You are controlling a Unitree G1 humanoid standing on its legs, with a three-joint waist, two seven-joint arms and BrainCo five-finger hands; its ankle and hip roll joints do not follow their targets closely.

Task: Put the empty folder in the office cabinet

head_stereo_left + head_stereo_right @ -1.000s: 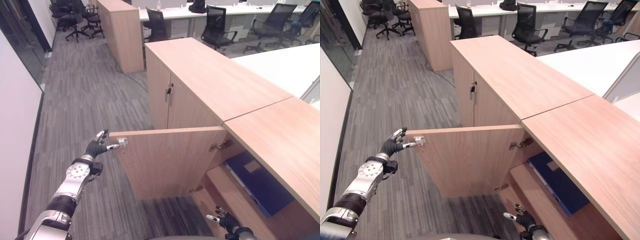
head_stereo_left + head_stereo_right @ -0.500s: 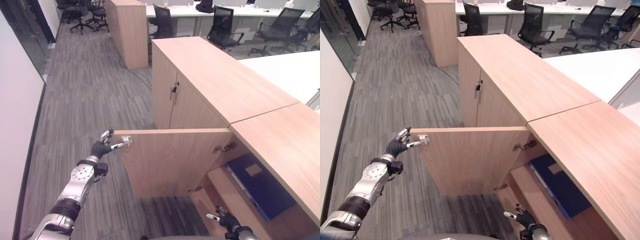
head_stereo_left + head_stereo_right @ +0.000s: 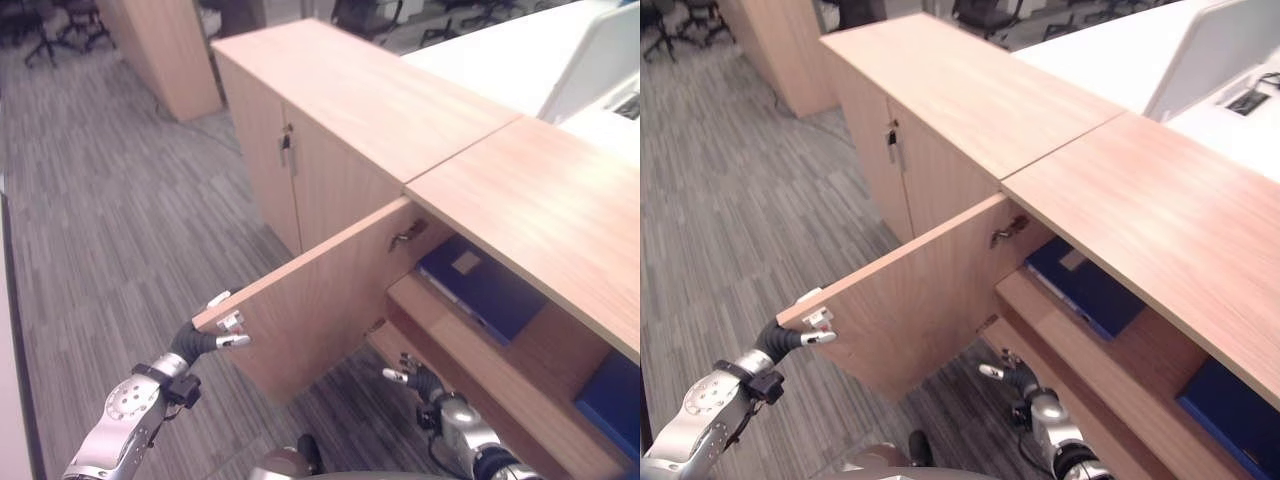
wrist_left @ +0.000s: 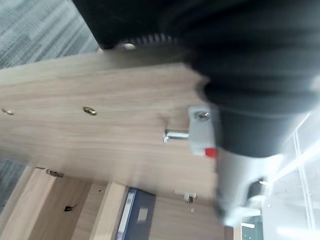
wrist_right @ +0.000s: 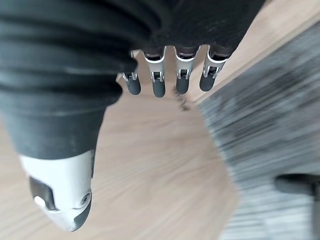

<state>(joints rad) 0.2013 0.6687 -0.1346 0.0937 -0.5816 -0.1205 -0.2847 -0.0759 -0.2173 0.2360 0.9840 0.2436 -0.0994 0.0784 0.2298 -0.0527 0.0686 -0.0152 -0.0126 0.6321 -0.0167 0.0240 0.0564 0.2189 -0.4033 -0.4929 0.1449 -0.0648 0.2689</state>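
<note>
Left hand (image 3: 205,338) is up at the free corner of the open cabinet door (image 3: 320,300), fingers spread straight, the door edge between the thumb on the inner face by its small metal latch (image 3: 233,322) and the fingers behind the door. In its wrist view the latch (image 4: 192,132) sits just beside the hand, against the door's inner face.

Blue folder (image 3: 478,285) lies flat inside the office cabinet (image 3: 520,210), on the upper shelf (image 3: 470,345), at about two o'clock from the door's corner, under the wooden top. Another blue item (image 3: 612,395) shows farther along at four o'clock from it, deeper in the cabinet.

Right hand (image 3: 420,380) hangs low just in front of the shelf edge, fingers (image 5: 159,84) straight and apart, holding nothing.

Beyond, at eleven o'clock, a second closed cabinet (image 3: 300,110) stands on grey striped carpet (image 3: 100,220).
</note>
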